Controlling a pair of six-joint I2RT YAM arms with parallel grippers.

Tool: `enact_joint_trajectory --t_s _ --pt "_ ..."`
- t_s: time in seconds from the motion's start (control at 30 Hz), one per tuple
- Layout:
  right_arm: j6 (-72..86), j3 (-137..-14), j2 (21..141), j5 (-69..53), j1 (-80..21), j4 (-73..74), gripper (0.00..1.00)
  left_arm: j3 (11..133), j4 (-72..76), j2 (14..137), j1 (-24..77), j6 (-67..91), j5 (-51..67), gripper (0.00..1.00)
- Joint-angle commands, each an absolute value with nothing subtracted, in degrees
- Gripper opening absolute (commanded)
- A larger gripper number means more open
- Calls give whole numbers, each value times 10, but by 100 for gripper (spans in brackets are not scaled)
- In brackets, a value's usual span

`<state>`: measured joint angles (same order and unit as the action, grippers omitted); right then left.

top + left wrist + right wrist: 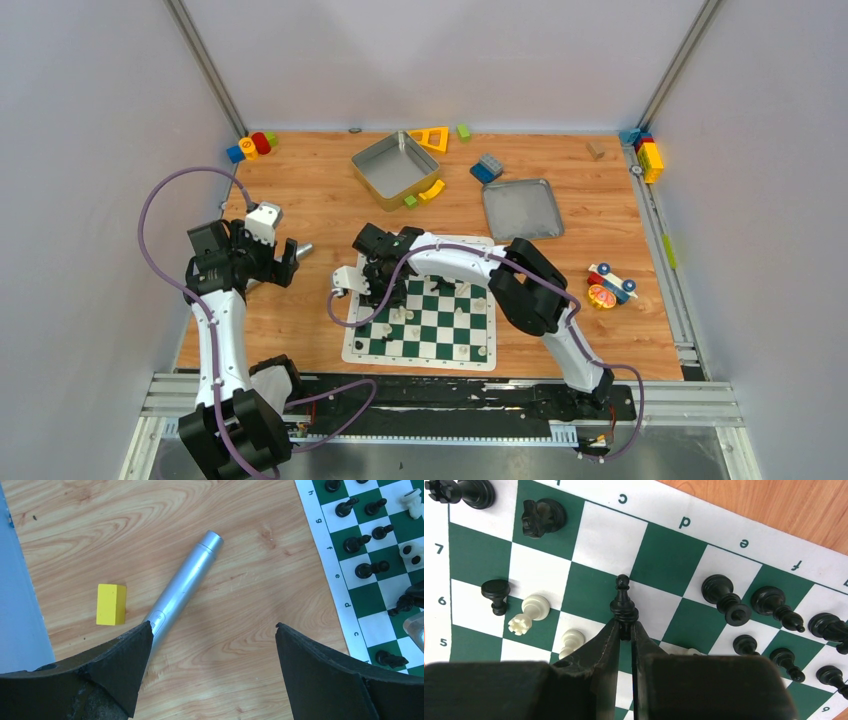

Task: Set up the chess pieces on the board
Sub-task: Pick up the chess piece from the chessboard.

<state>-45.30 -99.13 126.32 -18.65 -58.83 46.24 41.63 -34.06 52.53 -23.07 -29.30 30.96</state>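
The board [352, 350] is a green and white checked mat with a cream border, also seen in the right wrist view [724, 530] and the left wrist view [330, 570]. My right gripper [625, 627] is shut on the lower end of a slim black chess piece [624, 600] with a small round knob, over the board's left part [378, 270]. Other black chess pieces [724, 600] stand upright to its right. White ones [526, 612] lie to its left. My left gripper [214, 627] hangs open over bare wood left of the board [280, 245], holding nothing.
A silver cylinder [182, 587] lies under my left finger, with a yellow block [111, 604] beside it. Two grey metal trays [392, 150] [520, 208] sit behind the board. A toy car [608, 287] stands to its right. Coloured blocks [252, 146] line the far edge.
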Motion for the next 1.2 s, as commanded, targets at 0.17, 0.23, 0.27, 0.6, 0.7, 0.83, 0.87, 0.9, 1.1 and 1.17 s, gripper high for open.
enact_joint_trajectory --t_s 0.17,0.23,0.27,0.6,0.7,0.83,0.87,0.9,1.1,1.17 --pt "-437 -983 1229 -189 -580 450 5 430 -351 520 -236 -328 358 100" --pt "-427 -984 1221 -196 -575 451 4 431 -354 517 -235 -334 375 100" --pt "-423 -984 1217 -201 -572 452 3 433 -355 516 -235 -340 381 99" --pt "-372 -969 1146 -266 -536 454 1 463 -421 519 -236 -429 568 91" --pt "-353 -964 1125 -294 -520 451 1 471 -451 518 -231 -471 655 87" --pt "-327 -953 1100 -319 -502 440 1 489 -461 518 -174 -473 667 83" --pt "-322 -951 1092 -325 -498 437 1 490 -459 519 -143 -471 657 82" --pt "-318 -948 1086 -330 -494 435 1 492 -452 520 -128 -467 652 81" --pt "-299 -937 1060 -365 -478 425 0 495 -410 541 -13 -472 646 74" --pt "-295 -934 1056 -372 -474 423 0 501 -406 557 27 -478 646 71"
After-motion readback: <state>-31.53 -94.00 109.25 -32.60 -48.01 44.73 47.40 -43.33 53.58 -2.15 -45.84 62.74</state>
